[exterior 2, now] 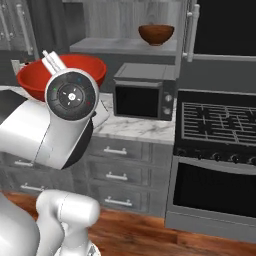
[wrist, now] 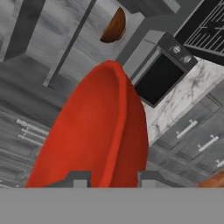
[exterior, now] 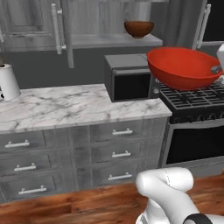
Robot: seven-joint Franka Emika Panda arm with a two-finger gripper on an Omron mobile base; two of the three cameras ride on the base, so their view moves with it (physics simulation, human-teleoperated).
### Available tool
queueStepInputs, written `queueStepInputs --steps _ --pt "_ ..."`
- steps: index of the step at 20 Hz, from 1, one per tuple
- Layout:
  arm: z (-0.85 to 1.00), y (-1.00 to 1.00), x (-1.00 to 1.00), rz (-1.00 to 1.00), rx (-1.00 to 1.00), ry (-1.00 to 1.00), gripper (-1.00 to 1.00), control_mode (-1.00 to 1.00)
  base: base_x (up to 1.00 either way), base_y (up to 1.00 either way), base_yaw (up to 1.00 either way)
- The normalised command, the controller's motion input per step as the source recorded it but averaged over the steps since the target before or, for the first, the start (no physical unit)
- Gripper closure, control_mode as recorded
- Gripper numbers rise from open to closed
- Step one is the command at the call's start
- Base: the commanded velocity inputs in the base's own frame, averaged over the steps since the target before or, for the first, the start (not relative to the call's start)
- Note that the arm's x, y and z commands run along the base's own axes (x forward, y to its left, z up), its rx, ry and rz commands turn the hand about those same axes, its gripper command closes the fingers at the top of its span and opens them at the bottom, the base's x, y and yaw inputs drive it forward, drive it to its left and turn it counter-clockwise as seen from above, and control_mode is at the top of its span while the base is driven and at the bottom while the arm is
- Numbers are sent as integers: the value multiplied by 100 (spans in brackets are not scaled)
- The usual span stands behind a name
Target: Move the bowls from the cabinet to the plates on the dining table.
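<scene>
Transport was the step in hand, as judged from the scene: the red bowl [exterior: 183,66] was held in the air, clear of the cabinet [exterior: 33,19], by the tool [wrist: 109,177]. In the hand view its rim ran down between the two dark fingertips [wrist: 76,178], so the tool was clenched on the bowl's wall, one finger inside and one outside. That edge grip was probably chosen because the bowl is too wide to be spanned.

In the left base view the bowl was seen at 2 o'clock, in front of the stove [exterior: 197,98] and just right of the microwave [exterior: 127,78]. It was kept nearly level and high, presumably so that nothing on the tabletop [exterior: 74,105] would be struck.

The brown bowl [exterior 2: 156,34] was left on the cabinet's inner shelf [exterior 2: 120,46], at 12 o'clock in the right base view, upright and well apart from the red one; it was judged the second item to be fetched.
</scene>
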Motion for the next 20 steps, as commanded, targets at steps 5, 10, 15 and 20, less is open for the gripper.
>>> queueStepInputs --steps 5,10,15,20 --pt "0 0 0 0 0 0 100 100 -62 1 0" --pt "0 0 0 0 0 0 100 100 -62 0 0" --pt "0 0 0 0 0 0 100 100 -62 0 0" --pt "0 0 0 0 0 0 100 100 -62 0 0"
